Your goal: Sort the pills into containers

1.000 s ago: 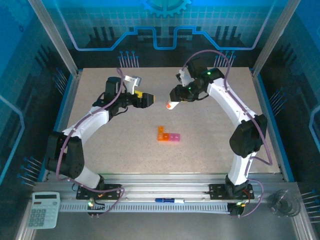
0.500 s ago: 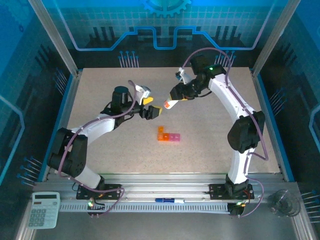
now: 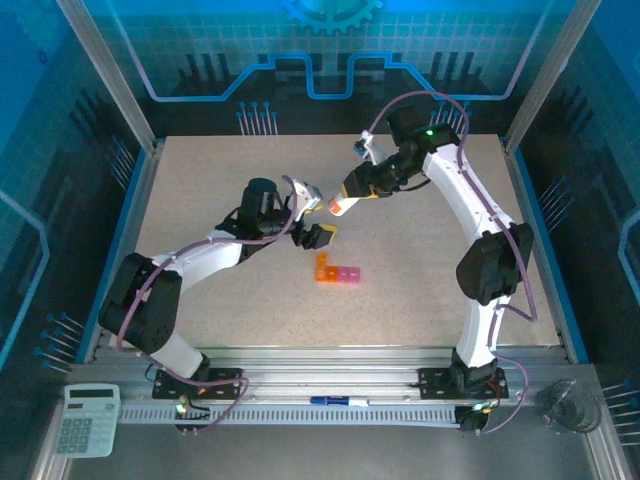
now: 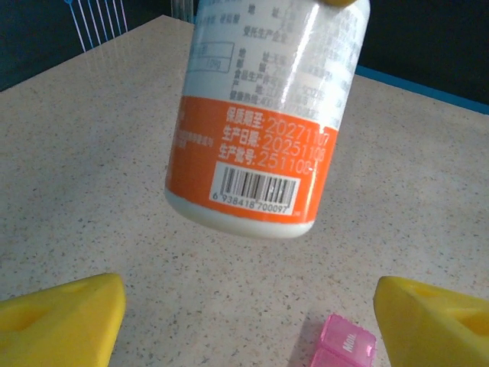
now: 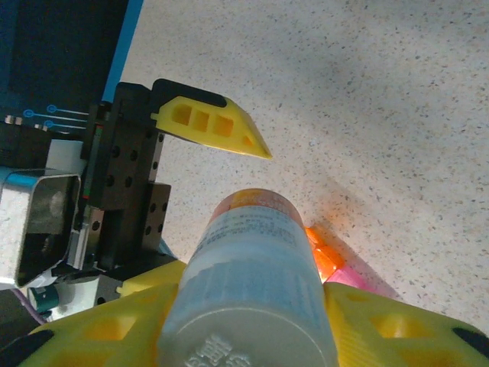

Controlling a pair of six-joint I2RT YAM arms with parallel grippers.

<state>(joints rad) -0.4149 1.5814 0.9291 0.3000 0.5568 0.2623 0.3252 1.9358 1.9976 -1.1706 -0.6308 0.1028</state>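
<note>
Left jaws have moved up close to the bottle [image 3: 341,207].

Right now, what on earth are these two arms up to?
The right gripper holds a white, orange-labelled pill bottle tilted in the air. The left gripper, jaws open, faces the bottle's free end without touching it. The orange-and-pink pill organizer sits on the table just below them.

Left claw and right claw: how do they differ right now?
The left claw stands open and empty; the right claw is shut on the white bottle. The left claw sits nearer the containers than the right claw does. Both have yellow fingers.
</note>
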